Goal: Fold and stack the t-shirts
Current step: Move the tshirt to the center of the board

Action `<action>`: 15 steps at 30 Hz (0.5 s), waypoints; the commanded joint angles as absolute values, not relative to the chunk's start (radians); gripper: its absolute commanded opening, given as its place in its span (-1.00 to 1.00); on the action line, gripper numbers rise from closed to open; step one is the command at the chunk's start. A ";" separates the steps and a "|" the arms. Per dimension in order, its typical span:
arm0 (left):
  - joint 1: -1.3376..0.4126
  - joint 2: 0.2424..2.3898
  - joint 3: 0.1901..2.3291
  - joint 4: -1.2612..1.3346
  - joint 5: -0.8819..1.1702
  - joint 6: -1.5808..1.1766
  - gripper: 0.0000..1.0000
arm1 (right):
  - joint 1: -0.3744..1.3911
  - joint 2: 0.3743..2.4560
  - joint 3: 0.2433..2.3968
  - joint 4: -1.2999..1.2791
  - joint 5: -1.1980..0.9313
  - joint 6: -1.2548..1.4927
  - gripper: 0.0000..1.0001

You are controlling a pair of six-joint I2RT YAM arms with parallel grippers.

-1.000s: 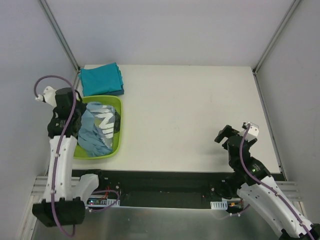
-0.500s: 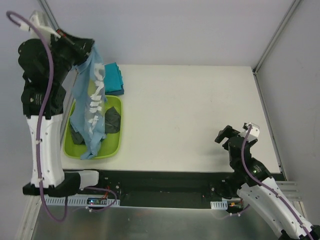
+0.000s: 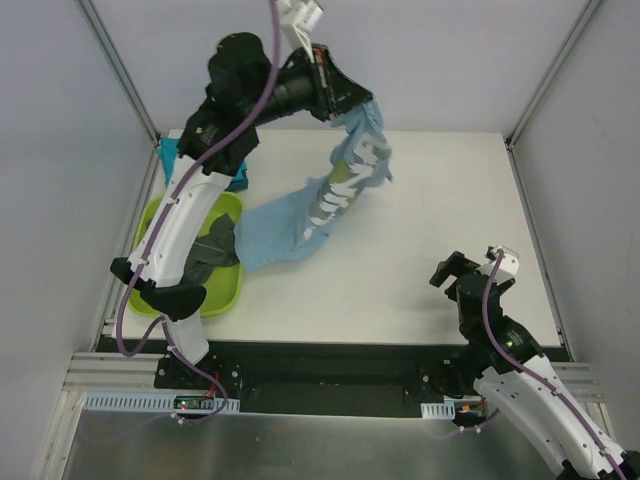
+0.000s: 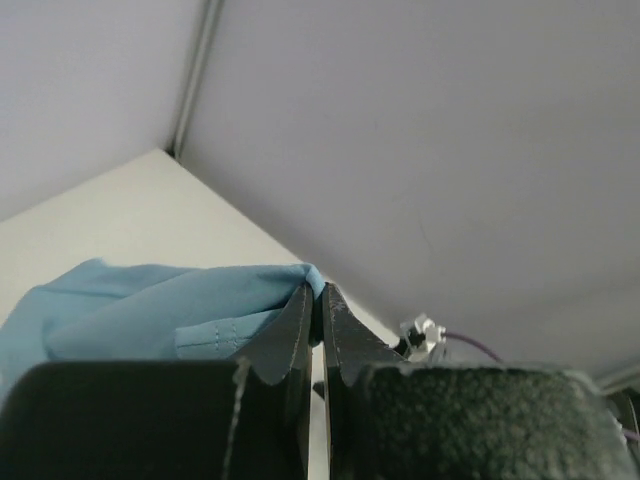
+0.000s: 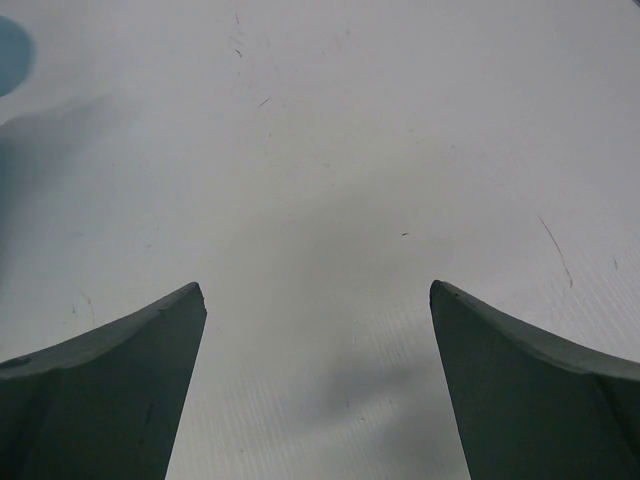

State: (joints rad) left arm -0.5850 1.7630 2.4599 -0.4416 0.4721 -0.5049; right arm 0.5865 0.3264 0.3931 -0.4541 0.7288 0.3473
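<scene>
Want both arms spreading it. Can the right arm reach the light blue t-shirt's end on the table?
Probably yes: right arm, jaws open and empty, has only bare table between it and the light blue t-shirt.

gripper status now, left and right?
Left gripper: closed, holding the light blue t-shirt.
Right gripper: open, nothing between its fingers.
</scene>
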 commanded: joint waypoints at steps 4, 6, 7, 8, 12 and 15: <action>-0.672 1.854 2.211 -0.361 0.480 -0.411 -0.91 | 0.586 0.330 0.390 -0.457 0.770 0.357 0.93; -0.721 1.919 2.152 -0.360 0.502 -0.406 -0.89 | 0.584 0.331 0.393 -0.463 0.785 0.359 0.93; -0.748 1.957 2.132 -0.359 0.518 -0.388 -0.78 | 0.586 0.330 0.397 -0.478 0.801 0.368 0.93; -0.770 1.997 2.116 -0.360 0.540 -0.376 -0.63 | 0.586 0.328 0.405 -0.506 0.817 0.382 0.93; -0.810 2.089 2.065 -0.360 0.618 -0.380 0.46 | 0.584 0.313 0.419 -0.569 0.864 0.425 0.93; -0.811 2.027 1.973 -0.360 0.589 -0.341 0.98 | 0.586 0.302 0.411 -0.568 0.870 0.428 0.93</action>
